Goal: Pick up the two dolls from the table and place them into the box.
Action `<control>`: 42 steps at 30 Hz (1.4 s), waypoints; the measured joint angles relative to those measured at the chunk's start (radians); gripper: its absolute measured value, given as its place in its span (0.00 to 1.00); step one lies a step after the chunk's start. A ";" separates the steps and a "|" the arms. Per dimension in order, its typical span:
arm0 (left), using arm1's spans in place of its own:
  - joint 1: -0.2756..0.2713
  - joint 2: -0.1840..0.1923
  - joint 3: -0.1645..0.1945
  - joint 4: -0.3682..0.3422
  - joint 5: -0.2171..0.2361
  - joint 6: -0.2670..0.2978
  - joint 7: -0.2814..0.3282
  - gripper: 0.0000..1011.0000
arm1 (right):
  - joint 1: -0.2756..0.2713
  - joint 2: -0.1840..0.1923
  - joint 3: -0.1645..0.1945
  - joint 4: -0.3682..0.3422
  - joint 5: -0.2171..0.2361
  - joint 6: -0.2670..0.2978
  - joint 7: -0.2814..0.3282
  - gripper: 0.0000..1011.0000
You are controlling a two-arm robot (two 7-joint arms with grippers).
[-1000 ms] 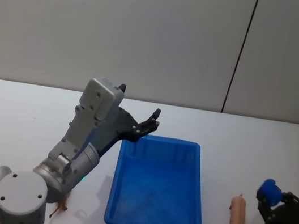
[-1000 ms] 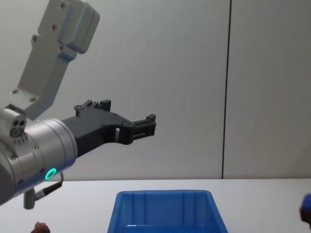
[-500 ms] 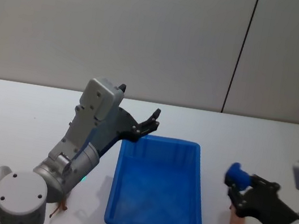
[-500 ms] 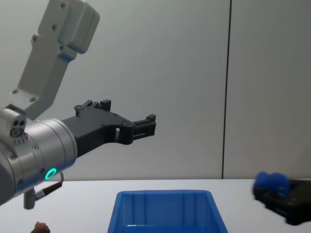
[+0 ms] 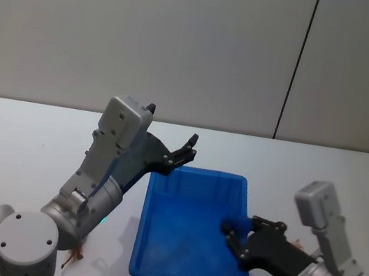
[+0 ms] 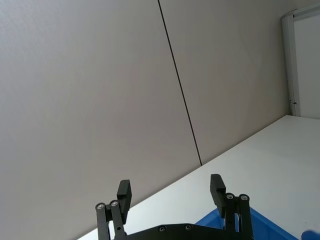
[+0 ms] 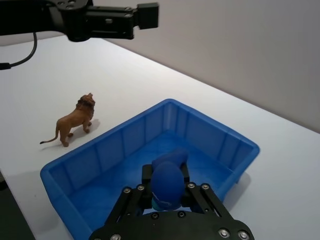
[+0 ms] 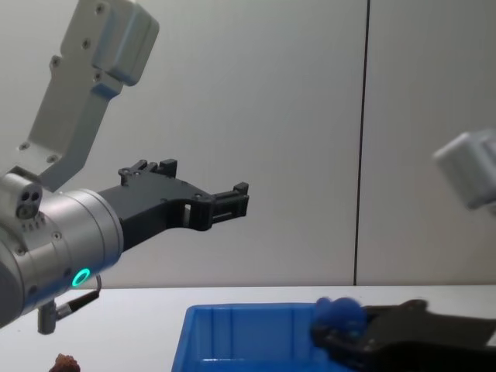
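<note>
On the head view, the left gripper (image 5: pixel 189 149) hung high by the far left corner of the box (image 5: pixel 180 247). The right gripper (image 5: pixel 233 234) pinched a blue toy (image 5: pixel 231 226) over the box's right side. From the left wrist, the left fingers (image 6: pixel 124 192) stood wide apart. From the right wrist, a brown lion doll (image 7: pixel 74 121) stood on the table (image 7: pixel 130 80) beside the box. From the chest, the blue toy sat just above the rim.

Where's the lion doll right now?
In the right wrist view the lion doll stands upright on the table, on the robot's left of the box, apart from its wall.
</note>
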 joint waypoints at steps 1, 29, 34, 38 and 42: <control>0.000 0.000 0.000 0.000 0.000 0.000 0.000 0.99 | 0.003 -0.004 -0.004 0.004 -0.006 0.004 0.002 0.27; 0.000 0.000 0.000 0.000 0.000 0.000 0.000 0.99 | 0.027 -0.023 -0.011 0.035 -0.014 0.013 -0.081 0.99; 0.000 0.000 0.000 0.000 0.000 0.000 0.000 0.99 | -0.010 0.007 0.005 0.001 0.017 0.008 -0.119 0.99; 0.000 0.000 0.000 0.000 0.000 0.000 0.000 0.99 | -0.039 0.031 0.019 -0.022 0.038 0.010 -0.150 0.99; 0.000 0.000 0.000 0.000 0.000 0.000 0.000 0.99 | -0.062 0.051 0.032 -0.038 0.057 0.018 -0.178 0.99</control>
